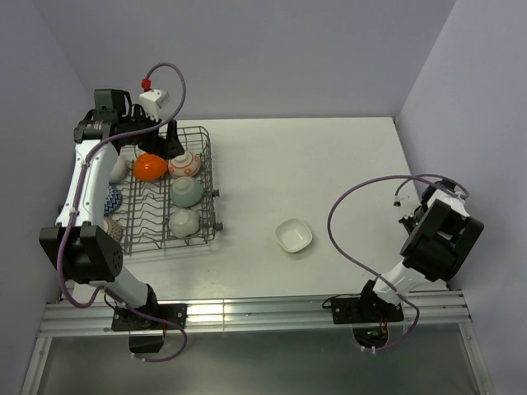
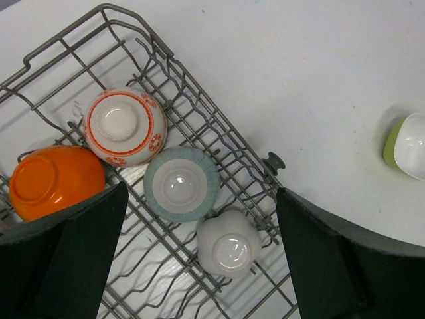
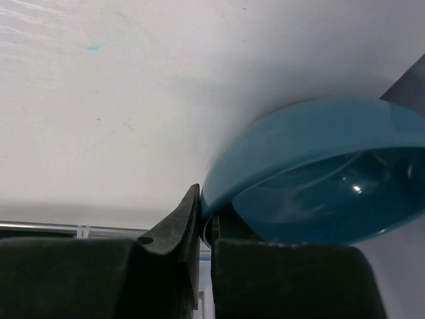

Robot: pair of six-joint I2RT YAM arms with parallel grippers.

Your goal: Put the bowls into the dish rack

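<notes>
Pickup step: the right hand (image 3: 204,222) pinches the rim of a teal bowl (image 3: 312,153) at the right side of the desk (image 1: 329,164). Next it likely must lift and carry it to the dish rack (image 1: 212,193), where the left hand (image 2: 200,199) hovers spread above racked bowls (image 2: 181,184)

Bright, even light with soft shadows; glare streaks the metal rail (image 1: 247,311)
</notes>
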